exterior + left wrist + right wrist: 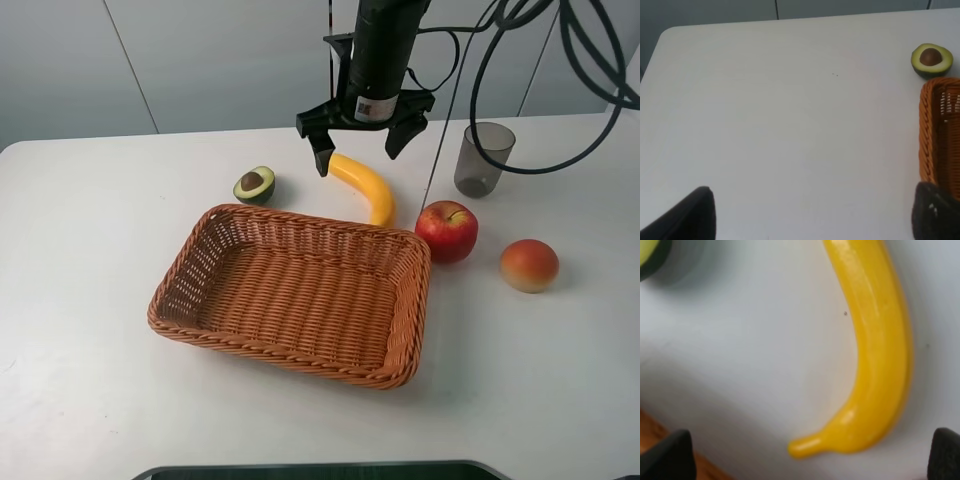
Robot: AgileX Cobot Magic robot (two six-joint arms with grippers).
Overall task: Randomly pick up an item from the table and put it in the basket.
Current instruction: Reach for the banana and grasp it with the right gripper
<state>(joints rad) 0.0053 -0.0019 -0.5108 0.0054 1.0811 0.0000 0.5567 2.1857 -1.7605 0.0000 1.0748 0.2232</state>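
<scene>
The yellow banana (365, 186) lies on the white table (90, 250) just behind the far rim of the orange-brown wicker basket (420, 300), which holds nothing. My right gripper (357, 158) hangs open right above the banana's far end, one finger on each side, not touching it. In the right wrist view the banana (880, 350) lies between the open fingers of that gripper (805, 460), with a basket corner (647, 435) at the edge. My left gripper (812, 220) is open and empty over bare table, beside the basket's left end (940, 130).
A halved avocado (255, 184) lies left of the banana and shows in the left wrist view (931, 60). A red apple (447, 230) sits by the basket's right corner, an orange-red fruit (529, 265) further right, a grey translucent cup (484, 158) behind them.
</scene>
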